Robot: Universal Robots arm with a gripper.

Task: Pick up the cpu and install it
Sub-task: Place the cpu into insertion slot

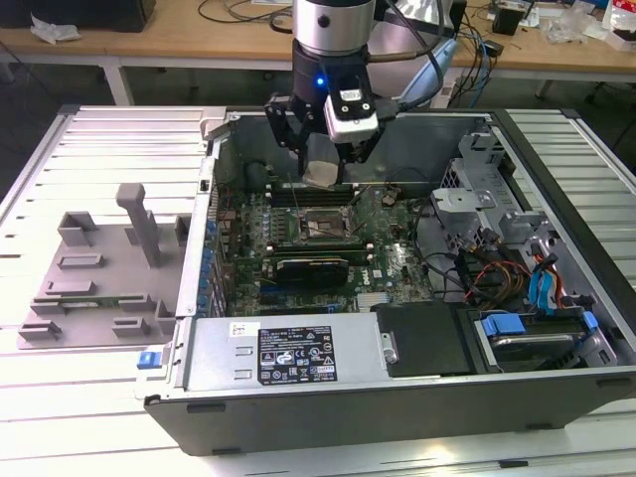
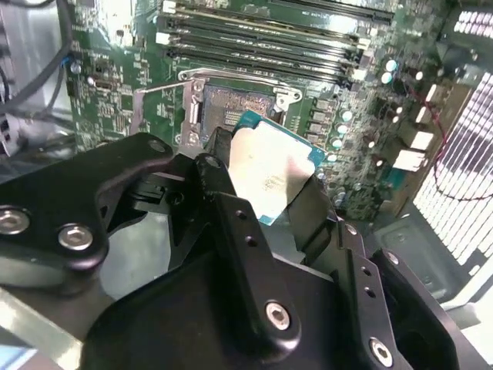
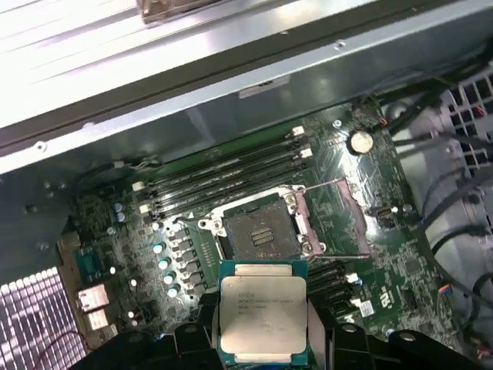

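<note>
Ribbed metal tabletop (image 1: 99,129) under an open steel computer case (image 1: 298,412) lying on its side. Closest in the first wrist view, black gripper (image 3: 263,339) clamped on two opposite edges of the cpu (image 3: 262,308): flat, square, no longer side to speak of, dull silver lid facing that camera, green rim around it, held in the air above the board. Further off, green motherboard (image 3: 385,254) with its bare socket (image 3: 260,235), latch frame (image 3: 343,216) swung up, then long dark memory slots (image 3: 223,181).
</note>
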